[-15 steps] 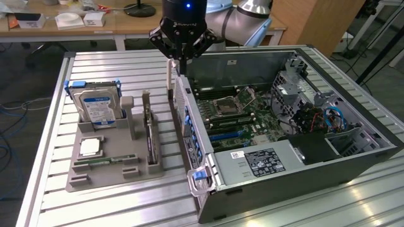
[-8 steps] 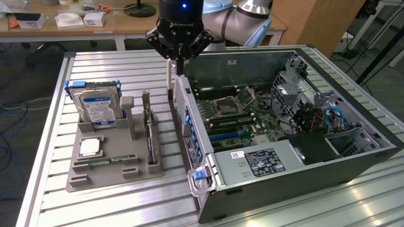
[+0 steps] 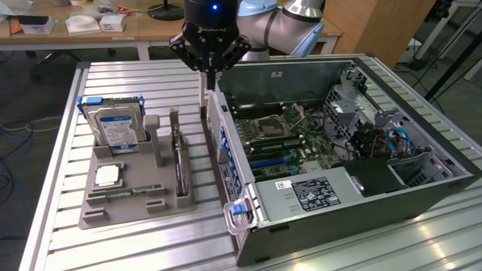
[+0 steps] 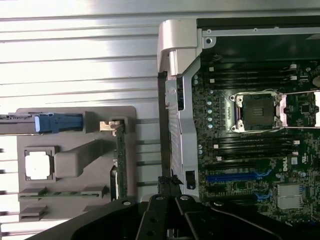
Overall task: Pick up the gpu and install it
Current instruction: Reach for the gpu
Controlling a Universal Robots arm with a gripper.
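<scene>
The gpu [image 3: 178, 155] is a thin dark card standing on edge in a slot of the grey holder [image 3: 135, 212], to the exterior view's left of the open computer case [image 3: 354, 197]. From above, its narrow top edge [image 4: 119, 160] runs along the holder [image 4: 75, 112]. My gripper [image 3: 211, 83] hangs shut and empty over the case's near side wall, to the card's right and apart from it. In the wrist view the gripper [image 4: 168, 200] sits over that wall's edge, with the card off to one side.
The holder also carries a silver blue-labelled hard drive [image 3: 114, 127], a square processor chip [image 3: 108, 175] and a green memory stick [image 3: 124, 192]. The motherboard [image 3: 286, 141] lies exposed in the case, with blue expansion slots [image 4: 235, 176]. Everything rests on a slatted metal table [image 3: 128, 243].
</scene>
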